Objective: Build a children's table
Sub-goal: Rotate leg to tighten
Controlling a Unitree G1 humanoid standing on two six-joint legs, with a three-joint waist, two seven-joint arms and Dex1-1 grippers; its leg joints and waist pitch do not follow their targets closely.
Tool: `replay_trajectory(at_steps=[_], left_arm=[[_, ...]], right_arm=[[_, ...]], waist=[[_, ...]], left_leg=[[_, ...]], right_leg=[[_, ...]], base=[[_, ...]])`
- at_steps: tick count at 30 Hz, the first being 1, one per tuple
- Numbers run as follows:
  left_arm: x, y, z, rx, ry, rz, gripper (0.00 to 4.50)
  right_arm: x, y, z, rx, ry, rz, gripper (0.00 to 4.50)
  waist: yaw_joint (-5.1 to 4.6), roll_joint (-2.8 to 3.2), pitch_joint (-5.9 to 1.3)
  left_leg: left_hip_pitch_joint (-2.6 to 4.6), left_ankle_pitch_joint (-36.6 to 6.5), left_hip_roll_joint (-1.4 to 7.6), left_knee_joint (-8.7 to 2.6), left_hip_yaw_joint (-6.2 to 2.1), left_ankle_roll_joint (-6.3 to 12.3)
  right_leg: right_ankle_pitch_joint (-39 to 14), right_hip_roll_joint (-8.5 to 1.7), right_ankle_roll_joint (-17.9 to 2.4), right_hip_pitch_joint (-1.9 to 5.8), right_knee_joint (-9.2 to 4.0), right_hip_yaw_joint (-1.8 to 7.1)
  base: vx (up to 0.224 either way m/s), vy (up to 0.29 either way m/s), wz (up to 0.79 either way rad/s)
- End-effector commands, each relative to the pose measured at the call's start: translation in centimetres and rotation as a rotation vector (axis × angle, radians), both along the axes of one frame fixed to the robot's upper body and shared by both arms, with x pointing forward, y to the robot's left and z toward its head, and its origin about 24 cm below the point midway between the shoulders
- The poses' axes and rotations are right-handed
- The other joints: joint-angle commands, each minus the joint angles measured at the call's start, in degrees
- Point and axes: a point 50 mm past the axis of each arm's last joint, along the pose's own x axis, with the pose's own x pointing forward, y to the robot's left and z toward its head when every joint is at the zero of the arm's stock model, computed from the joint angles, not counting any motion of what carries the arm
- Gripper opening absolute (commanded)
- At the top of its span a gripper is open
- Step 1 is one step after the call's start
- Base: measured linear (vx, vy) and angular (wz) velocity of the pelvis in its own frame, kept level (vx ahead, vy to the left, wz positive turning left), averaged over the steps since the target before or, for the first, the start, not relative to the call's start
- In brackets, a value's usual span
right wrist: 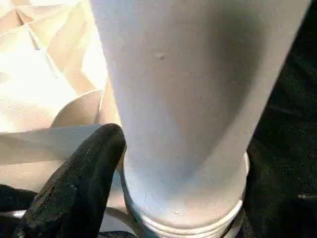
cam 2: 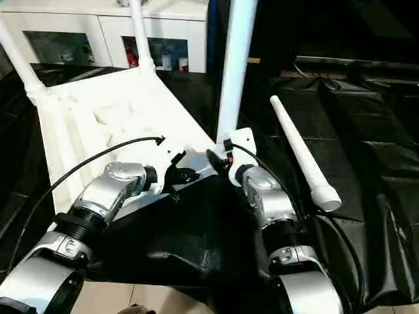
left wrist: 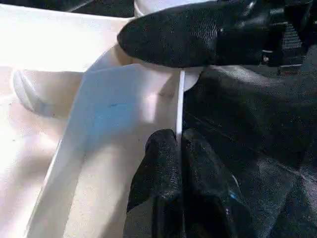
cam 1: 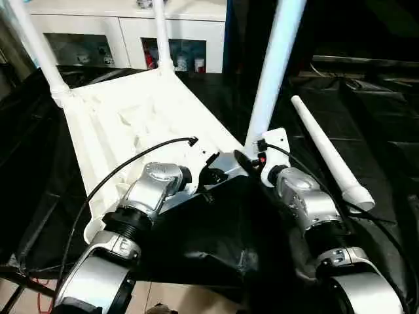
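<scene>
The white table top lies upside down on the black sheet, with three legs standing in its round corner sockets and one loose leg lying beside it. The left fingers are pinched tight on the top's thin edge. The right fingers are opening beside the near leg at its socket.

Both forearms, the left forearm and the right forearm, were brushed-silver shells with black ribbed collars. A thin black cable looped along each. White wrist brackets carried textured black fingers, with a small red spot on the right bracket.
</scene>
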Motion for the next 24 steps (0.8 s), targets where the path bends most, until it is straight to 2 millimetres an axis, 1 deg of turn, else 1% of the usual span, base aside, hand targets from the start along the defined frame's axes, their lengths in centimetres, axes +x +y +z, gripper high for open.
replay_trajectory(at_steps=[1,2,3,4,7,8,9,10,12,13,14,15,16,17,18,19,21,22,23,24], left_arm=[[0.0,-1.1,1.7,-0.085,-0.095,-0.072,0.0],[0.0,-1.1,1.7,-0.084,-0.094,-0.075,0.0],[-0.1,-0.9,1.7,-0.082,-0.095,-0.082,0.0],[-0.2,-0.5,1.6,-0.075,-0.099,-0.106,0.0],[-0.7,0.3,1.5,-0.075,-0.094,-0.161,0.0],[-0.8,0.3,1.5,-0.077,-0.097,-0.178,0.0],[-1.1,0.6,1.6,-0.081,-0.095,-0.212,0.0],[-1.4,0.8,1.6,-0.083,-0.098,-0.246,0.0],[-1.9,1.3,1.6,-0.087,-0.095,-0.305,0.0],[-2.3,1.6,1.7,-0.091,-0.087,-0.342,0.0],[-2.7,1.9,1.6,-0.09,-0.07,-0.374,0.0],[-2.7,1.9,1.6,-0.09,-0.07,-0.374,0.0],[-3.0,2.5,1.5,-0.075,-0.059,-0.401,0.0],[-3.1,2.8,1.4,-0.07,-0.051,-0.41,0.0],[-3.2,3.0,1.4,-0.068,-0.045,-0.415,0.0],[-3.4,3.3,1.4,-0.069,-0.034,-0.427,0.0],[-3.6,3.4,1.3,-0.066,-0.024,-0.44,0.0],[-3.8,3.5,1.3,-0.068,-0.016,-0.459,0.0],[-3.8,3.5,1.3,-0.068,-0.016,-0.459,0.0],[-4.0,3.6,1.3,-0.071,-0.008,-0.469,0.0]], right_arm=[[-1.2,2.7,-0.2,-0.002,-0.001,0.235,3.8],[-1.2,2.6,-0.2,-0.006,-0.004,0.245,3.8],[-1.3,2.4,-0.2,-0.012,-0.008,0.261,3.8],[-1.6,1.7,-0.1,-0.028,-0.017,0.311,3.8],[-2.1,0.2,0.2,-0.062,-0.034,0.399,3.8],[-2.2,0.0,0.2,-0.068,-0.035,0.413,3.8],[-2.4,-0.5,0.4,-0.075,-0.038,0.444,3.8],[-2.5,-1.0,0.5,-0.077,-0.036,0.467,3.8],[-2.9,-2.0,1.0,-0.064,-0.031,0.515,3.8],[-3.1,-2.4,1.2,-0.061,-0.029,0.544,3.8],[-3.4,-2.9,1.4,-0.057,-0.026,0.581,3.8],[-3.4,-2.9,1.4,-0.057,-0.026,0.581,3.8],[-3.9,-3.4,1.6,-0.063,-0.023,0.632,3.8],[-4.1,-3.6,1.7,-0.071,-0.022,0.659,3.8],[-4.3,-3.7,1.7,-0.077,-0.02,0.676,3.8],[-4.4,-3.8,1.7,-0.08,-0.012,0.695,3.8],[-4.5,-3.8,1.7,-0.076,-0.005,0.705,3.8],[-4.6,-3.7,1.7,-0.071,-0.005,0.715,3.8],[-4.6,-3.7,1.7,-0.071,-0.005,0.715,3.8],[-4.7,-3.6,1.7,-0.069,0.004,0.729,3.67]], waist=[[0.3,-0.86,-4.17],[0.3,-0.86,-4.17],[0.32,-0.92,-4.2],[0.47,-0.96,-4.12],[0.61,-1.02,-3.99],[0.71,-0.93,-3.92],[0.72,-0.57,-3.9],[0.76,-0.75,-4.01],[0.89,-0.74,-4.02],[1.09,-0.59,-4.1],[1.3,-0.57,-4.13],[1.41,-0.57,-4.22],[1.52,-0.38,-4.22],[1.67,-0.38,-4.21],[1.71,-0.39,-4.16],[1.97,-0.37,-4.17],[2.05,-0.45,-4.08],[2.1,-0.48,-4.08],[2.08,-0.5,-4.07],[2.08,-0.5,-4.07]], left_leg=[[-0.18,-6.82,2.84,-3.6,-0.97,4.36],[-0.18,-6.82,2.84,-3.6,-0.97,4.36],[-0.23,-6.51,2.77,-3.52,-0.91,4.74],[-0.26,-6.59,2.82,-3.54,-0.93,5.08],[-0.22,-7.53,2.85,-3.54,-0.89,5.16],[-0.13,-7.89,3.04,-3.64,-0.94,5.03],[-0.09,-8.12,3.01,-3.64,-0.95,4.91],[-0.04,-8.19,3.09,-3.65,-0.98,4.74],[0.05,-8.33,3.19,-3.65,-0.97,4.9],[0.0,-7.67,3.22,-3.58,-0.93,5.17],[0.11,-7.69,3.3,-3.61,-0.92,5.47],[0.07,-7.28,3.36,-3.57,-0.94,5.61],[0.15,-6.98,3.42,-3.51,-0.83,5.8],[0.1,-7.01,3.5,-3.51,-0.84,5.81],[0.1,-7.1,3.5,-3.56,-0.85,5.81],[0.28,-7.45,3.53,-3.5,-0.76,5.71],[0.13,-7.99,3.38,-3.57,-0.8,5.23],[0.09,-8.31,3.4,-3.64,-0.93,4.71],[0.06,-8.22,3.36,-3.63,-0.89,4.67],[0.12,-8.25,3.37,-3.63,-0.9,4.56]], right_leg=[[-13.79,-5.46,-10.52,3.7,-4.59,3.19],[-13.79,-5.46,-10.52,3.7,-4.59,3.19],[-13.36,-5.4,-10.49,3.76,-4.56,3.19],[-13.82,-5.44,-10.18,3.76,-4.67,3.17],[-16.64,-5.42,-9.38,3.63,-4.91,3.18],[-17.51,-5.44,-9.28,3.47,-4.97,3.18],[-17.8,-5.43,-9.31,3.37,-5.03,3.19],[-17.25,-5.39,-9.44,3.48,-4.93,3.22],[-15.84,-5.4,-10.02,3.44,-4.74,3.3],[-14.3,-5.36,-10.4,3.5,-4.52,3.37],[-13.82,-5.36,-10.65,3.5,-4.52,3.31],[-13.17,-5.38,-10.85,3.56,-4.34,3.3],[-12.09,-5.15,-11.4,3.25,-4.25,3.24],[-11.47,-5.2,-11.68,3.29,-4.12,3.25],[-11.64,-5.19,-11.7,3.31,-4.16,3.22],[-12.17,-5.24,-11.65,3.17,-4.26,3.29],[-13.58,-5.26,-11.52,3.25,-4.37,3.23],[-15.0,-5.43,-11.05,3.34,-4.44,3.22],[-15.25,-5.39,-10.88,3.32,-4.53,3.25],[-15.41,-5.35,-10.77,3.26,-4.54,3.25]], base=[[0.0,0.0,0.0],[0.0,0.0,0.0],[0.0,0.0,0.0],[0.0,0.0,0.0],[0.0,0.0,0.0],[0.0,0.0,0.0],[0.0,0.0,0.0],[0.0,0.0,0.0],[0.0,0.0,0.0],[0.0,0.0,0.0],[0.0,0.0,0.0],[0.0,0.0,0.0],[0.0,0.0,0.0],[0.0,0.0,0.0],[0.0,0.0,0.0],[0.0,0.0,0.0],[0.0,0.0,0.0],[0.0,0.0,0.0],[0.0,0.0,0.0],[0.0,0.0,0.0]])
